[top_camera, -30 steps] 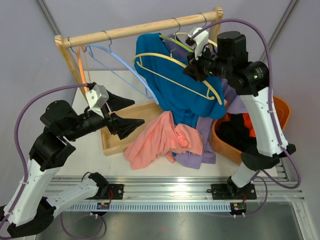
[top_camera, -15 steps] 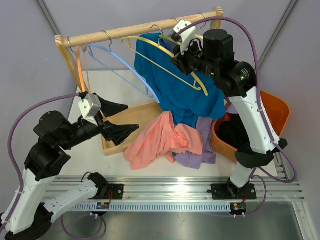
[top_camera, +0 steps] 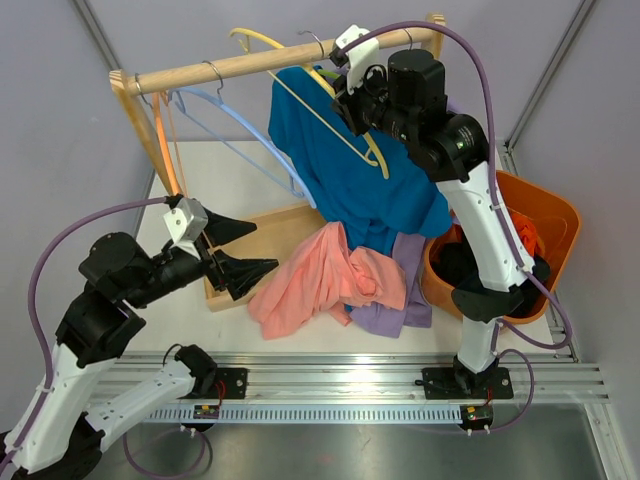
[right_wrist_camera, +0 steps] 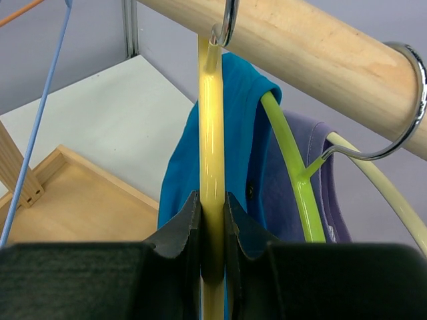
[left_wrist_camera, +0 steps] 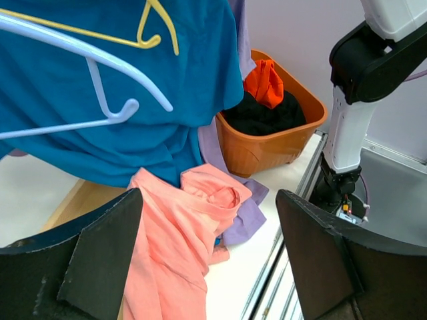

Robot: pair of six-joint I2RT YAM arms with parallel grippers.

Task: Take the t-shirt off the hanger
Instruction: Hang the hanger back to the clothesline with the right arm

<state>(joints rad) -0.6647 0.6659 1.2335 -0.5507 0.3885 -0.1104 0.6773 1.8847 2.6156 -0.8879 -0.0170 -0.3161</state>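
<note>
My end effector (left_wrist_camera: 208,197) is wide open, one dark finger (left_wrist_camera: 100,257) low on the left and the other low on the right. Between them lies a pink garment (left_wrist_camera: 173,233), crumpled on the counter (left_wrist_camera: 23,193), overlapping a purple garment (left_wrist_camera: 243,213). A wooden tray (left_wrist_camera: 80,200) shows at its left edge. Above hangs a blue t-shirt (left_wrist_camera: 193,73), with a yellow hanger (left_wrist_camera: 172,40) and a light blue hanger (left_wrist_camera: 127,79) in front of it. To the right is an orange basket (left_wrist_camera: 267,150) holding black cloth (left_wrist_camera: 263,117) and orange cloth (left_wrist_camera: 265,77). The other arm (left_wrist_camera: 353,113) stands at the far right.
</note>
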